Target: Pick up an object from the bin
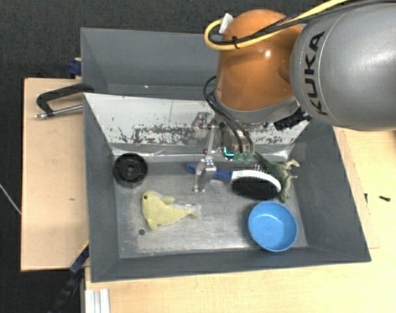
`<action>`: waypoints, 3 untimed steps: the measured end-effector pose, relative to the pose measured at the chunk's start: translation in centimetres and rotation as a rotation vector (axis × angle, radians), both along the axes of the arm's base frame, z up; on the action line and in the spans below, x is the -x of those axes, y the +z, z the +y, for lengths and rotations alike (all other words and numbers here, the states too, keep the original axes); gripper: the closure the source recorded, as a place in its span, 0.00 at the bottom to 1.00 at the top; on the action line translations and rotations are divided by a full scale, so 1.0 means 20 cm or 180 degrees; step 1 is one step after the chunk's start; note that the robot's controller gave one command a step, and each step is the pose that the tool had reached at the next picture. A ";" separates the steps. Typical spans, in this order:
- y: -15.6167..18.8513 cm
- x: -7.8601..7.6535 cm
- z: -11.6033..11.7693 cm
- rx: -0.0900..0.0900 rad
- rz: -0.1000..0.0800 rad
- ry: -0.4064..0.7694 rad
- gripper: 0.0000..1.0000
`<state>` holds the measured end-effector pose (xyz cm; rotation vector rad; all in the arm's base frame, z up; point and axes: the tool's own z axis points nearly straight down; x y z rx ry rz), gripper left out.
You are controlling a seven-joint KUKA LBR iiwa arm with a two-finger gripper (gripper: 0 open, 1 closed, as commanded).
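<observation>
five loose things are counted in the grey metal bin [100, 194]. the two-finger gripper [205, 175] is seen low over the middle of the floor, nearer the far wall, right over the handle end of a black oval brush with white rim and blue plastic handle [253, 185]. whether the gripper is wide or narrow cannot be told, and nothing is shown held. the brush's long axis is laid roughly left to right across the bin, with the bristle head toward the right edge and the handle tip poking out just left of the gripper. the bulk of the brush is thus placed from the gripper toward the right edge. a green plastic toy figure [289, 173] is leaned by the brush head at the right wall. a blue round plastic bowl [273, 225] is set in the near right corner. a pale yellow soft whale-shaped toy is found by the near edge, left of middle. a black round ribbed disc [129, 168] is by the left edge, well apart. the handle is judged the nearest grasp, taken across its long axis.
</observation>
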<state>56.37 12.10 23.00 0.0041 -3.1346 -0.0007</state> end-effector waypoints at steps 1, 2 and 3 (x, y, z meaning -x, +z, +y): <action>-0.66 -0.15 -0.37 0.0001 -0.0021 0.0496 0.00; -0.78 -0.16 -0.49 -0.0006 -0.0028 -0.0387 0.00; -0.62 -0.20 -0.39 -0.0006 -0.0054 0.0893 0.00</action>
